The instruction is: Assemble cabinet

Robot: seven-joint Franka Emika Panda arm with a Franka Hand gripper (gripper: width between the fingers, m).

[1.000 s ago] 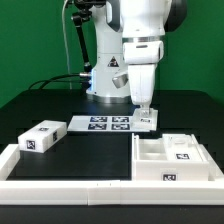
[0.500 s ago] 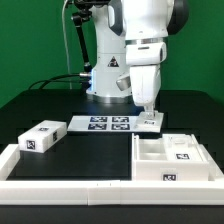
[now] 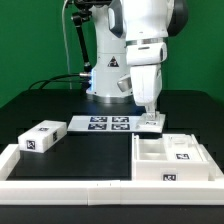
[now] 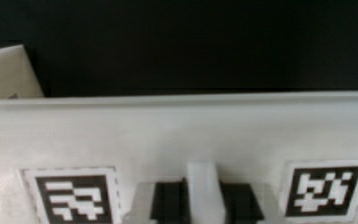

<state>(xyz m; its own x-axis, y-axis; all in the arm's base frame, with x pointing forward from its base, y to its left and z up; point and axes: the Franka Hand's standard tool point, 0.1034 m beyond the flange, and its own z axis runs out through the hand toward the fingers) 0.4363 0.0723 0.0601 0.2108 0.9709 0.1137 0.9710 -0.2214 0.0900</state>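
Note:
My gripper [image 3: 148, 111] points straight down at the back of the table, on a small flat white cabinet panel [image 3: 151, 123] that is held up over the marker board's right end. In the wrist view the two dark fingers [image 4: 169, 198] stand close on either side of a thin white rib of that panel [image 4: 194, 130], between its two tags. The gripper [image 4: 201, 196] looks shut on the rib. The open box body [image 3: 150, 160] stands at the exterior view's front right. A smaller white tagged block [image 3: 40, 137] lies at the left.
Low white border rails [image 3: 70, 187] run along the front and left of the work area. The robot base [image 3: 105, 75] stands behind the marker board. A dark cable hangs at the back left.
The gripper has moved a little down and toward the exterior view's right. The small panel under it has shifted right with it.

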